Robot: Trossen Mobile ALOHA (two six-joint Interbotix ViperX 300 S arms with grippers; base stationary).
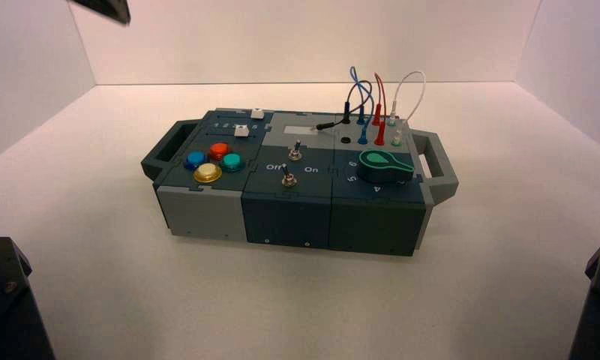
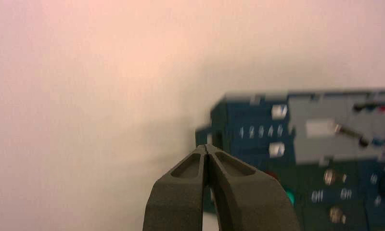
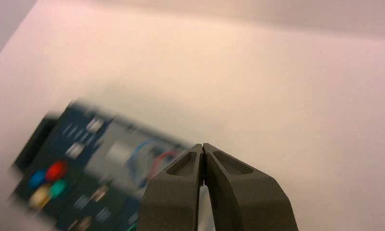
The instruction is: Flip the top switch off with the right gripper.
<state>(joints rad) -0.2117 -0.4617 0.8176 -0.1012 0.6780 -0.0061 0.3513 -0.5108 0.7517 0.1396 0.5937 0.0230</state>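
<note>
The top switch (image 1: 295,152) is a tiny metal toggle in the middle of the box (image 1: 207,214), just behind the second toggle (image 1: 287,179), with "Off" and "On" lettered between them. It also shows in the left wrist view (image 2: 330,176); I cannot tell its lever position. My right gripper (image 3: 202,145) is shut and empty, held in the air well away from the box, which is a blur low in its view. My left gripper (image 2: 207,147) is shut and empty, off the box's left end.
On the box are coloured push-buttons (image 1: 207,172) at left, white sliders (image 1: 241,130) behind them, a teal knob (image 1: 385,166) at right and plugged wires (image 1: 372,97) at back right. Black arm parts sit at the bottom corners (image 1: 4,300).
</note>
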